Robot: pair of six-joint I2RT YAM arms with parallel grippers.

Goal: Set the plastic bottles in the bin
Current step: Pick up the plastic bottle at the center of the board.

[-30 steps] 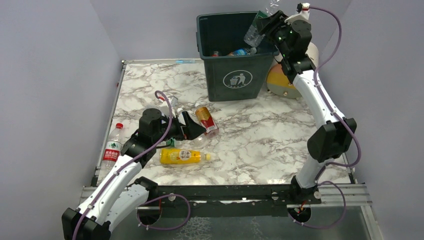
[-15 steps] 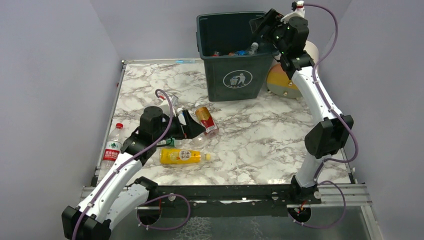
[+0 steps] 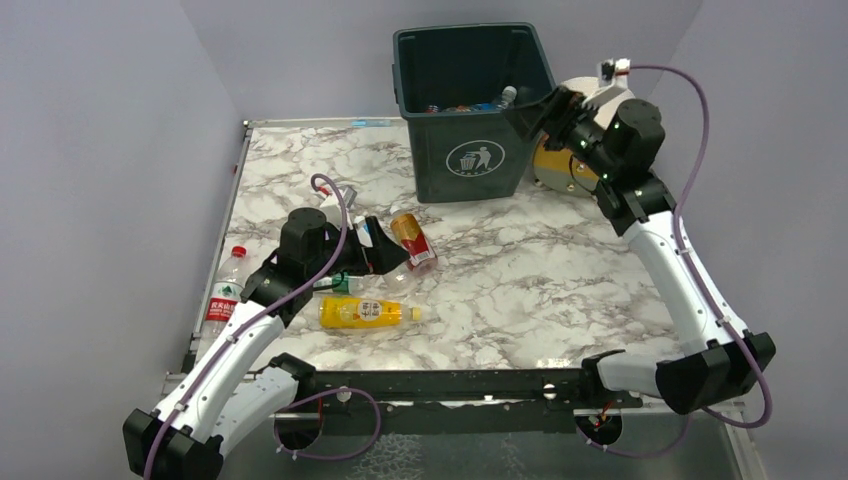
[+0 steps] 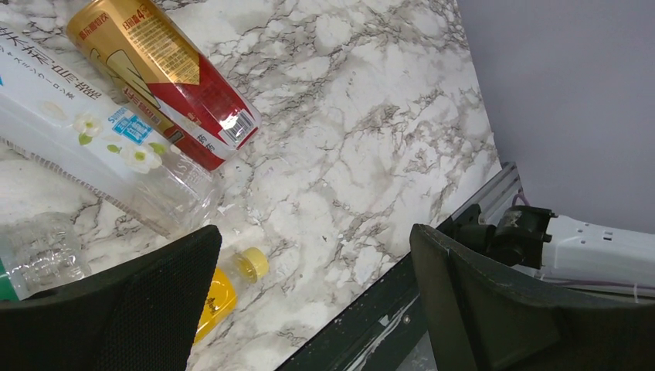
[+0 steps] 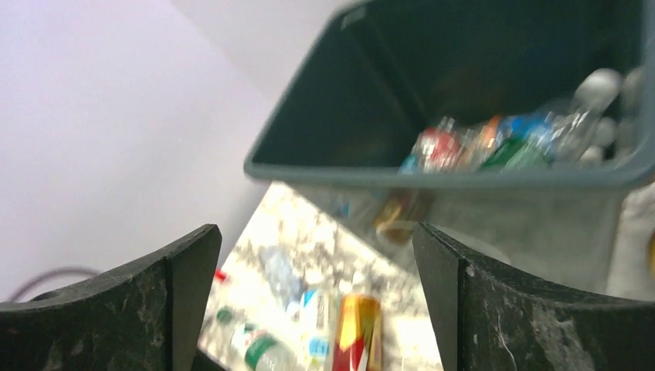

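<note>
Nearest the front edge of the tabletop (image 3: pixel 520 270), toward its left half, a yellow-orange bottle (image 3: pixel 362 313) lies on its side. In the left wrist view one finger covers all but its cap end.

At the left edge, close to the near-left corner, a clear red-capped bottle (image 3: pixel 226 290) lies flat; its label print is too small to read.

The left gripper (image 4: pixel 309 247) hovers low over a cluster of bottles in the left half of the tabletop, jaws spread wide, holding nothing. Beneath it lie a clear bottle with a white flowered label (image 4: pixel 93 147) and, touching it, a red-and-gold bottle (image 4: pixel 162 77). A further bottle with green on it (image 3: pixel 340 286) is largely hidden under the left arm; its shape cannot be told.

At the far edge, right of centre, the bin (image 3: pixel 470 150) stands upright. It holds several plastic bottles (image 5: pixel 494 143) with red, blue and green labels. The right wrist view is blurred and the bin wall cuts them off, so no count is possible.

The right gripper (image 5: pixel 315 239) hangs just beside the bin's right rim, jaws wide, nothing between them. It masks most of a cream-and-orange cylinder (image 3: pixel 555 165) right of the bin.
</note>
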